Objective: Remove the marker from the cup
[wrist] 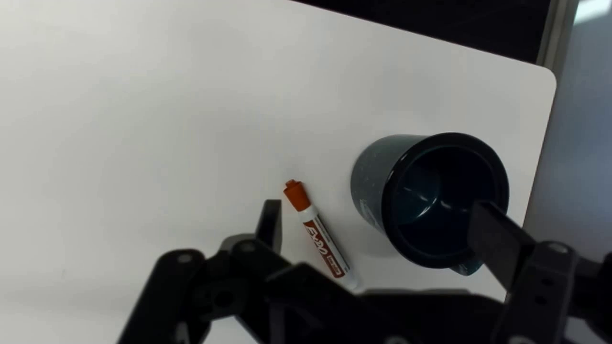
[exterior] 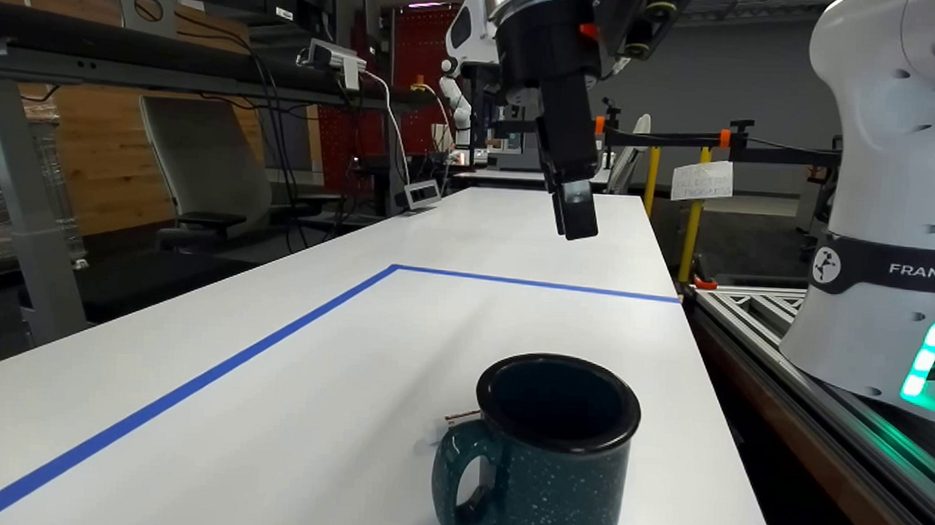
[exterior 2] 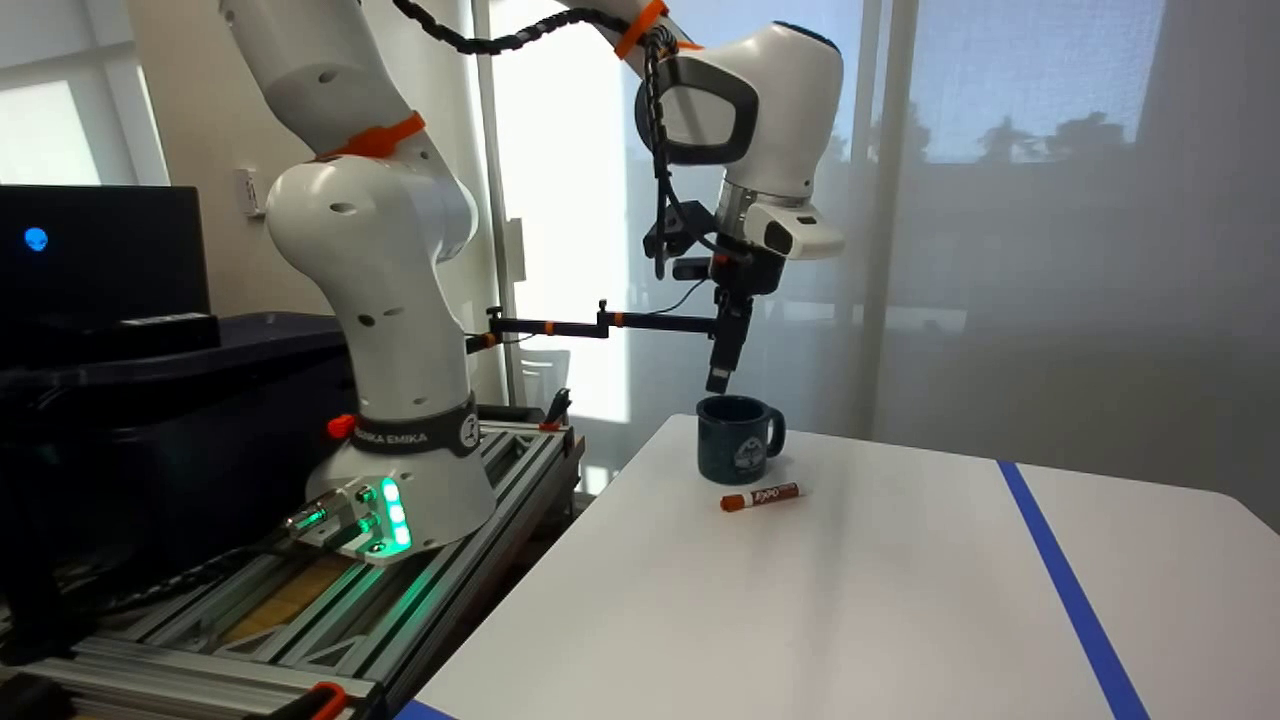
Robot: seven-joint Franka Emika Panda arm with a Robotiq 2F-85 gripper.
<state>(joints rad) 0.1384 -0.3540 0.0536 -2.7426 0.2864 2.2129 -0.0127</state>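
Checking clearance first: how much room did you have?

— Little past the cup (wrist: 372, 177). It stood near the rounded corner of the white tabletop (wrist: 526, 79), dark space beyond one edge. Away from that corner, the tabletop ran broad out to the blue tape (exterior 2: 1064, 580).

— And your pose?

— My arm (exterior 2: 350, 250) reached out from its base on the metal frame (exterior 2: 400, 605), wrist bent over, claw (wrist: 377, 212) aimed down at a slight tilt. In both exterior views my fingers (exterior: 578, 220) showed higher than the cup's rim; exact offset I couldn't judge.

— Grip?

— Fingers were spread wide, nothing held. In my wrist view one of them crossed in front of the cup's rim.

— What about the cup and the marker (wrist: 326, 241)?

— Cup was upright, dark inside, glints on its inner wall. Marker lay flat on the tabletop, outside the cup, near it but apart, cap end toward my base. In an exterior view only a sliver showed past the cup's handle (exterior: 447, 477).
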